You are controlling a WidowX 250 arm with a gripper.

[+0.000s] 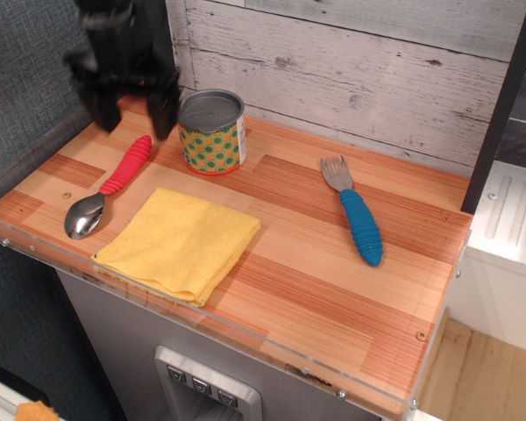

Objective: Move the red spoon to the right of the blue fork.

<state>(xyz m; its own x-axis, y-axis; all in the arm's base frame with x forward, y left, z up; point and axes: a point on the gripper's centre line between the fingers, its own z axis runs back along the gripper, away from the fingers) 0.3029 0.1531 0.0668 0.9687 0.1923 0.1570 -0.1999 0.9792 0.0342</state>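
1. One wooden counter [316, 263] carries everything we see.
2. Our gripper [131, 110] hangs blurred over the far left corner, fingers apart and empty, just above the red spoon's handle end.
3. We see a yellow cloth [180, 243] folded at the near left.
4. We find a patterned tin [211, 132] standing upright beside the gripper.
5. We note the blue fork [355, 215] lying right of centre, tines far.
6. We see the red spoon [110, 186] left of the cloth, bowl nearest us, well apart from the fork.
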